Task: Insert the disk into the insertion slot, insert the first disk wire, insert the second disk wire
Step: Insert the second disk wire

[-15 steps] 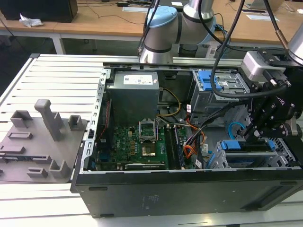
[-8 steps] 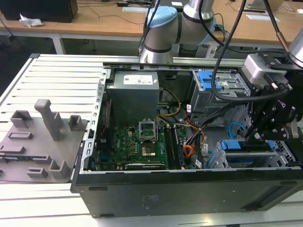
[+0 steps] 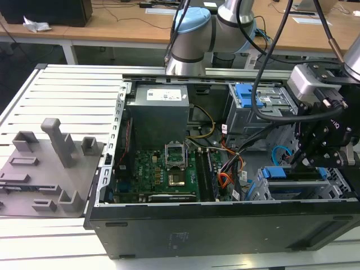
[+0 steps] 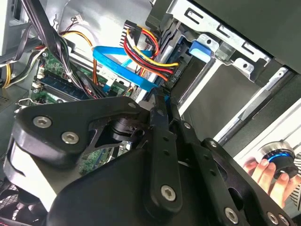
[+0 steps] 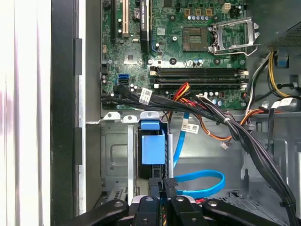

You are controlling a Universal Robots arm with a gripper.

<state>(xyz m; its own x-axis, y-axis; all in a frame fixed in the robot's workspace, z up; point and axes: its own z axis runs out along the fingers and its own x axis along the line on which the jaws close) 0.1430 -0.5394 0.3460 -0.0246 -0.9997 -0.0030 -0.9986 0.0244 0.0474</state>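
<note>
The gripper point(image 3: 306, 160) hangs low inside the open computer case point(image 3: 225, 225), at the exterior view's right, just above the slot point(image 3: 292, 188). The disk point(image 3: 279, 172) sits in the slot, with its blue frame showing. In the first wrist view the fingers point(image 5: 165, 190) are pinched together on the dark plug of the blue wire point(image 5: 200, 176). That wire loops beside the disk. A red and yellow wire bundle point(image 4: 150, 47) plugs in near it.
</note>
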